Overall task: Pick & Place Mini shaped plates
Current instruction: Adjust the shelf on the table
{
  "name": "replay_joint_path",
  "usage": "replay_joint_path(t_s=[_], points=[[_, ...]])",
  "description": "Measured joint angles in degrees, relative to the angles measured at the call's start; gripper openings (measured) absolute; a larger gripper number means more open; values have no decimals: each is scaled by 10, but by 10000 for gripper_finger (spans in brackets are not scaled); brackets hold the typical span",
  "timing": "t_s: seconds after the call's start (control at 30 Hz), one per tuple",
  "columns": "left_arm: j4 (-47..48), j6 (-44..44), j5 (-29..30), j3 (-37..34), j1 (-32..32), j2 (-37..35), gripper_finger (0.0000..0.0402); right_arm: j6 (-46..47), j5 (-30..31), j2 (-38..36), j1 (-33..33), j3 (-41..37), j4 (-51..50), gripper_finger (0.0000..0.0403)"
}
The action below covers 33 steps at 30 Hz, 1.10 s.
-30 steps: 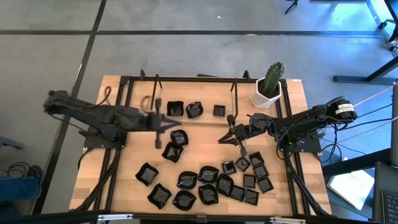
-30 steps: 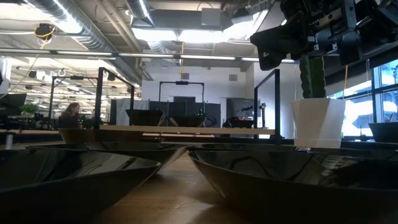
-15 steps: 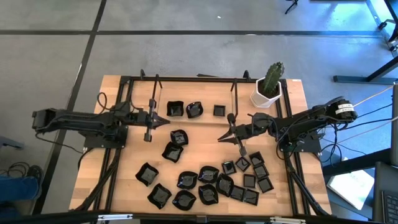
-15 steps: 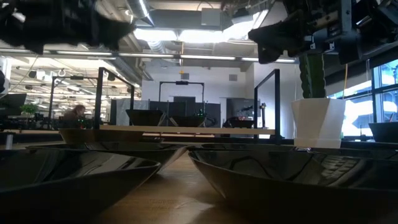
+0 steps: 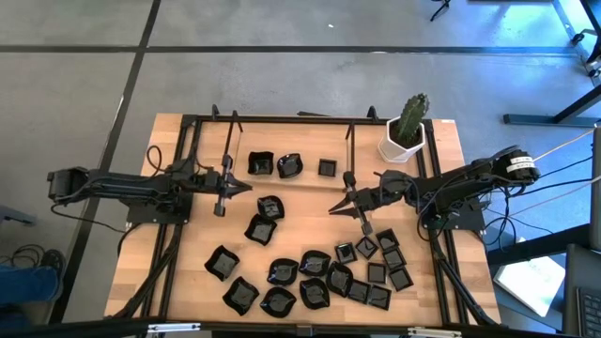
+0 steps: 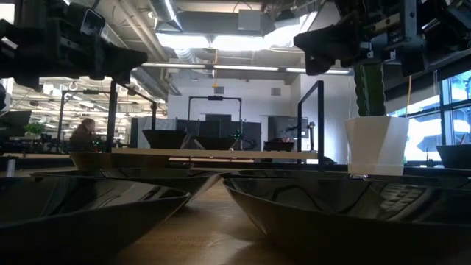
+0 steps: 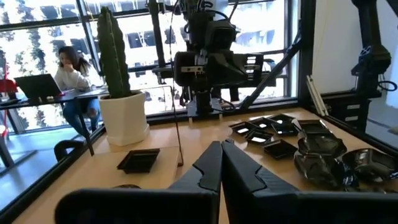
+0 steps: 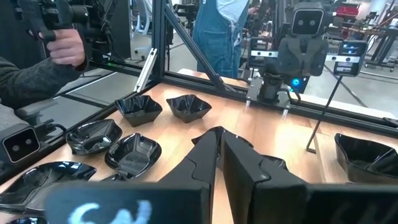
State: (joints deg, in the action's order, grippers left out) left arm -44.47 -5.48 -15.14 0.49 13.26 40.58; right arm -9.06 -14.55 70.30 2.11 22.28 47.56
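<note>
Left end effector [image 5: 246,187] closed (empty), wooden table [image 5: 188,244]

The left hand [image 5: 220,185] came down over the left part of the counter [image 5: 188,282], where it had hung by the dishes, and a little to the left, and its arm [image 5: 113,182] straightened out leftward. The three small black dishes [image 5: 291,166] at the far row shifted slightly to the left along with the black frame bars [image 5: 228,141] near them. In the low view the left arm came into sight at the upper left
</note>
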Motion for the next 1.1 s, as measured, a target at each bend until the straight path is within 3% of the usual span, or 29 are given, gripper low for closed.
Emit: replay_joint_path(t_s=[0.4,0.57,0.67,0.8,0.97,1.03,1.1], points=[[-25,7,2,8,0,-3,6,0,0,0,0,0,-8,29],[57,17,24,68,-18,-3,3,-3,26,0,0,0,-10,29],[149,-11,156,113,-59,-11,2,-5,48,0,0,0,-25,29],[234,-29,413,160,-135,-20,2,-7,51,0,0,0,-34,29],[290,3,706,170,-240,-34,1,-5,51,0,0,0,-39,29],[338,44,797,170,-275,-42,2,-2,60,0,0,0,-51,29],[400,101,838,170,-300,-50,2,1,87,0,1,0,-64,29]])
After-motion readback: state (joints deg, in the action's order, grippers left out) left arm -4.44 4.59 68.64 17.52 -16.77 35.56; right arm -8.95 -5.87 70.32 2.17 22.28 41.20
